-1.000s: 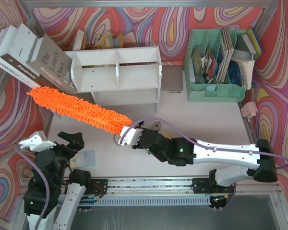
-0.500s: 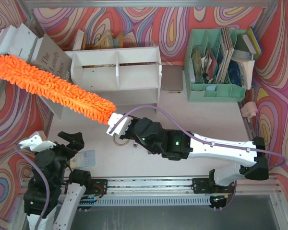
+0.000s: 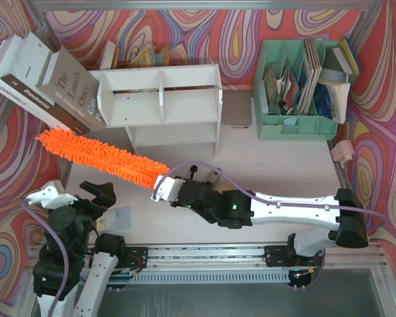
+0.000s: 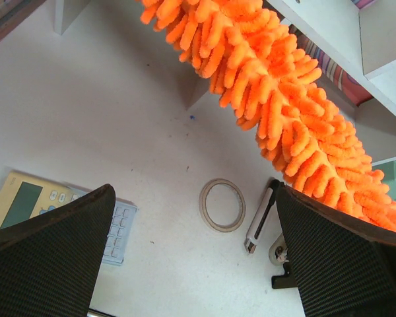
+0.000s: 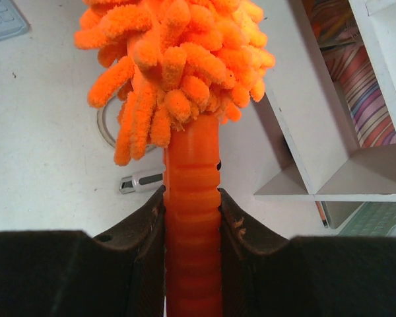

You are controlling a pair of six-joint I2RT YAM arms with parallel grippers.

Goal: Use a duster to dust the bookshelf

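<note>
The white bookshelf [image 3: 162,99] stands at the back centre, two tiers, upper tier split by a divider; it also shows in the right wrist view [image 5: 376,99]. My right gripper [image 3: 164,187] is shut on the ribbed orange handle [image 5: 191,218] of the fluffy orange duster [image 3: 99,157]. The duster stretches left and away, in front of and below the shelf, its tip near the leaning books. It crosses the left wrist view [image 4: 277,99] too. My left gripper [image 3: 49,196] is open and empty at the near left, above the table.
Large books [image 3: 43,82] lean left of the shelf. A mint-green organizer [image 3: 297,86] stands at the back right. A calculator [image 4: 26,201], a tape ring [image 4: 222,205] and a small metal stick [image 4: 259,220] lie on the table below the duster.
The duster swung up and left over the books half a second ago, and has now come back down in front of the shelf. The left arm has not moved.
</note>
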